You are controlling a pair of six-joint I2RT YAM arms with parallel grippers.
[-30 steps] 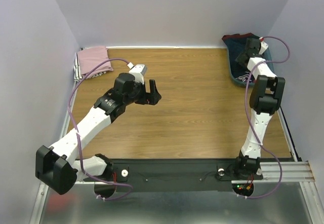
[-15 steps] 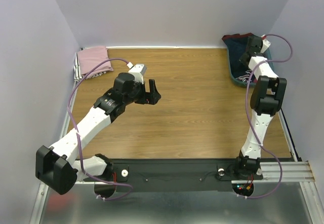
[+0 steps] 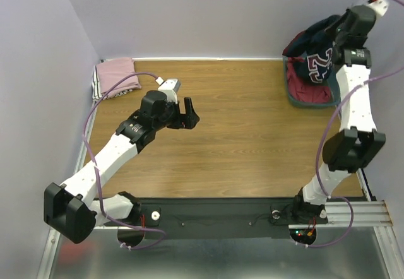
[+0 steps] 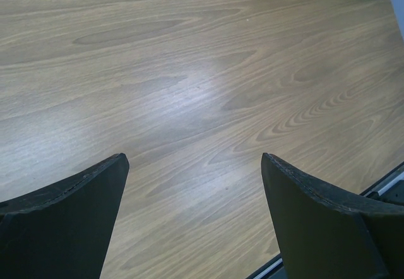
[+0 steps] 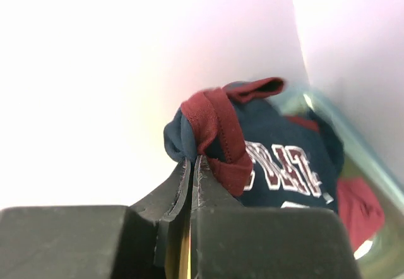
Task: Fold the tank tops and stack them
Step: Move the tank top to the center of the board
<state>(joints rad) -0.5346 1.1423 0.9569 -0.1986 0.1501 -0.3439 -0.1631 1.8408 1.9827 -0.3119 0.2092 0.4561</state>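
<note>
My right gripper [image 3: 341,34] is raised high at the far right corner, shut on the navy jersey [image 3: 319,55] by its maroon-trimmed edge. The jersey [image 5: 278,159] hangs from the fingertips [image 5: 193,160] above the teal bin [image 3: 297,97], its white "23" showing. A red tank top [image 3: 306,89] lies in the bin below it. A folded pink tank top [image 3: 115,76] rests at the table's far left corner. My left gripper [image 3: 189,113] hovers over the bare wood left of centre, open with nothing between its fingers [image 4: 76,216].
The teal bin [image 5: 353,146] sits against the right wall at the back. Purple walls close in the table on three sides. A striped cloth edge [image 3: 96,88] peeks from under the pink top. The black rail with the arm bases runs along the near edge.
My right gripper has shut on the navy jersey in the bin and lifted it up toward the far right corner. The left arm has barely moved.
</note>
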